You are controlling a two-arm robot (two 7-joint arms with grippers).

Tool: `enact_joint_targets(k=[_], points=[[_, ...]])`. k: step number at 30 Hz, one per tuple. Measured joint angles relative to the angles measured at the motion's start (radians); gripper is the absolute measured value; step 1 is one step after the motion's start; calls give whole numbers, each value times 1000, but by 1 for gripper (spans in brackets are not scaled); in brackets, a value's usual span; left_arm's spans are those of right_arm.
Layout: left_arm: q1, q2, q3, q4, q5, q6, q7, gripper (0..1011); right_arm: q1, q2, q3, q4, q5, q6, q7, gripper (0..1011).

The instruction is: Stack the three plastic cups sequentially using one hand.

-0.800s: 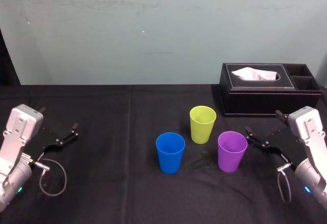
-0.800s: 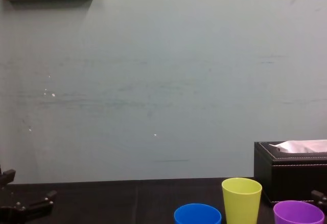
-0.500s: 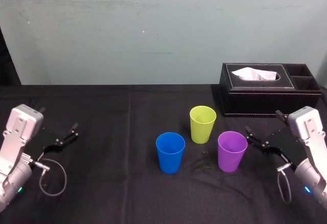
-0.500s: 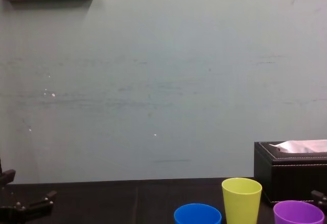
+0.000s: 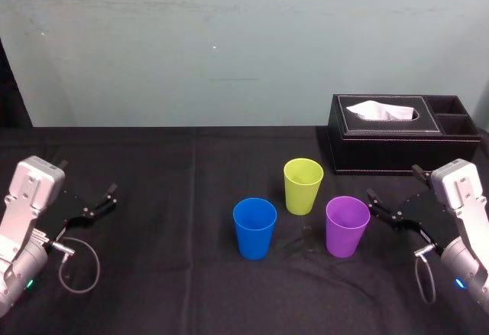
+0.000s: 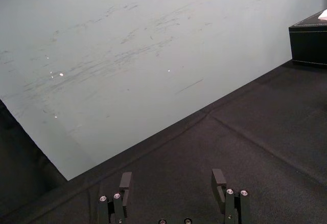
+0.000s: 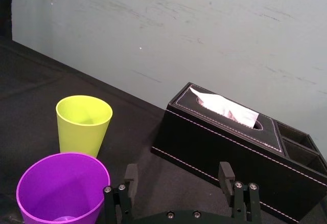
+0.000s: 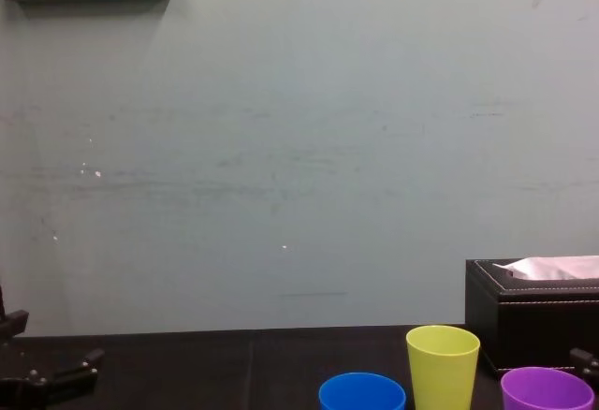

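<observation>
Three plastic cups stand upright and apart on the black table: a blue cup point(image 5: 254, 228) at the front, a yellow-green cup point(image 5: 303, 186) behind it, and a purple cup point(image 5: 347, 226) to the right. My right gripper point(image 5: 393, 193) hovers open just right of the purple cup point(image 7: 63, 191), with nothing between its fingers point(image 7: 131, 175). The yellow-green cup point(image 7: 84, 125) sits beyond the purple one. My left gripper point(image 5: 88, 190) rests open at the far left of the table, far from the cups.
A black tissue box point(image 5: 401, 133) with a white tissue stands at the back right, behind my right gripper. A pale wall runs behind the table. Bare black cloth point(image 5: 168, 197) lies between my left gripper and the cups.
</observation>
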Motion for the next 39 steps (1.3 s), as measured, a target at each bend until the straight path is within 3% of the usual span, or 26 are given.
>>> enact_joint_targets(k=[24,35,39], points=[[0,0,0,0,0,0,0,1000,0,0,0,0,0,0,0,1003],[0,0,0,0,0,0,0,1000,-16,-23,40,2,-25,-29,-7,1003],[0,0,0,0,0,0,0,1000,-33,-25,63,-21,-9,-24,-5,1003]])
